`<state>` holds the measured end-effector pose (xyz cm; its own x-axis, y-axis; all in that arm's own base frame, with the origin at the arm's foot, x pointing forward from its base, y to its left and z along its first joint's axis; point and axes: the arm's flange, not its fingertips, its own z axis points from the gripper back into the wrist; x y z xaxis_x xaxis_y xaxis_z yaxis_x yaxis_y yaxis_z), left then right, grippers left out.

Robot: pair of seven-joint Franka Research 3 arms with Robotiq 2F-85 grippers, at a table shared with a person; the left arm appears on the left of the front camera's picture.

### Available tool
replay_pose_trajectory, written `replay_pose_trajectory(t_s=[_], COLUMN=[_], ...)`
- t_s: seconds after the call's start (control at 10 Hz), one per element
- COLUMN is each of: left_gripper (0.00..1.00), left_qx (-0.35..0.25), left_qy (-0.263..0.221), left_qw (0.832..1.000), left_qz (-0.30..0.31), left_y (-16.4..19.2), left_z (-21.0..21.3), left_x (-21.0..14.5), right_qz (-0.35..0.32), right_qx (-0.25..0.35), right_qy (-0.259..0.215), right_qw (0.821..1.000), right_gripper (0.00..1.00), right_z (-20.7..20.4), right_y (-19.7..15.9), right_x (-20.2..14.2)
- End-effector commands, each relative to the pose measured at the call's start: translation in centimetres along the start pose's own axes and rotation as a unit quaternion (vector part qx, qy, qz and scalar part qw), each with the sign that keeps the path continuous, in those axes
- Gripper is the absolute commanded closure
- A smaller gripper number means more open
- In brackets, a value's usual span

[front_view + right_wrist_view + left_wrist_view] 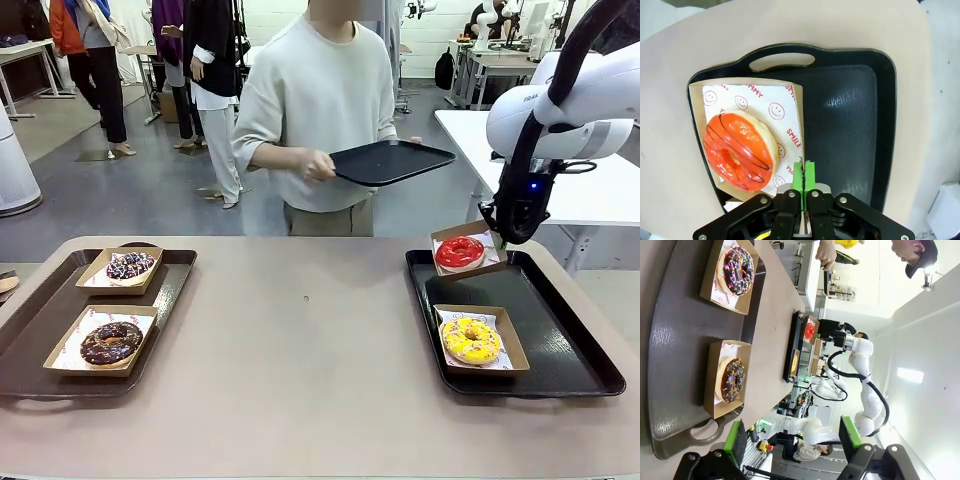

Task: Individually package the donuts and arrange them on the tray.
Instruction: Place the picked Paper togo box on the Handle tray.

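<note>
Pinching the corner of the red donut's box, my right gripper reads "SMILE" on its paper; my left gripper hangs spread.

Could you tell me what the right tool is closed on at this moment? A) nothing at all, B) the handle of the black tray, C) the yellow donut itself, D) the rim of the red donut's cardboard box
D: in the right wrist view the right tool has its green pads pinched together on the edge of the cardboard box holding the red donut, at the far end of the black tray.
</note>
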<state>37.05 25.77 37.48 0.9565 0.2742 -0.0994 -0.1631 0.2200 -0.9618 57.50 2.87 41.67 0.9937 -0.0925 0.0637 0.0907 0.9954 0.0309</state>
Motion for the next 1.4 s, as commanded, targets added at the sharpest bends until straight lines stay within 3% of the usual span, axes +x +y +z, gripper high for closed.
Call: replay_pose_trajectory(t_s=[0.0, 1.2, 1.3], left_gripper=[0.03, 0.03, 0.03], left_qx=[0.0, 0.0, 0.0], left_qy=[0.0, 0.0, 0.0], left_qw=[1.0, 1.0, 1.0], left_qz=[-0.002, -0.002, -0.002], left_y=[-0.2, -0.2, -0.2], left_z=[0.0, 0.0, 0.0], left_x=[-0.1, -0.1, -0.1], right_qz=[0.015, 0.036, 0.034], right_qx=[-0.005, 0.01, 0.013], right_qy=[0.016, 0.063, 0.065], right_qw=[1.0, 0.997, 0.997], right_gripper=[0.99, 0.99, 0.41], right_z=[-1.2, -5.4, -5.3], right_y=[0.8, 1.6, 1.5], right_x=[0.9, 1.8, 1.8])
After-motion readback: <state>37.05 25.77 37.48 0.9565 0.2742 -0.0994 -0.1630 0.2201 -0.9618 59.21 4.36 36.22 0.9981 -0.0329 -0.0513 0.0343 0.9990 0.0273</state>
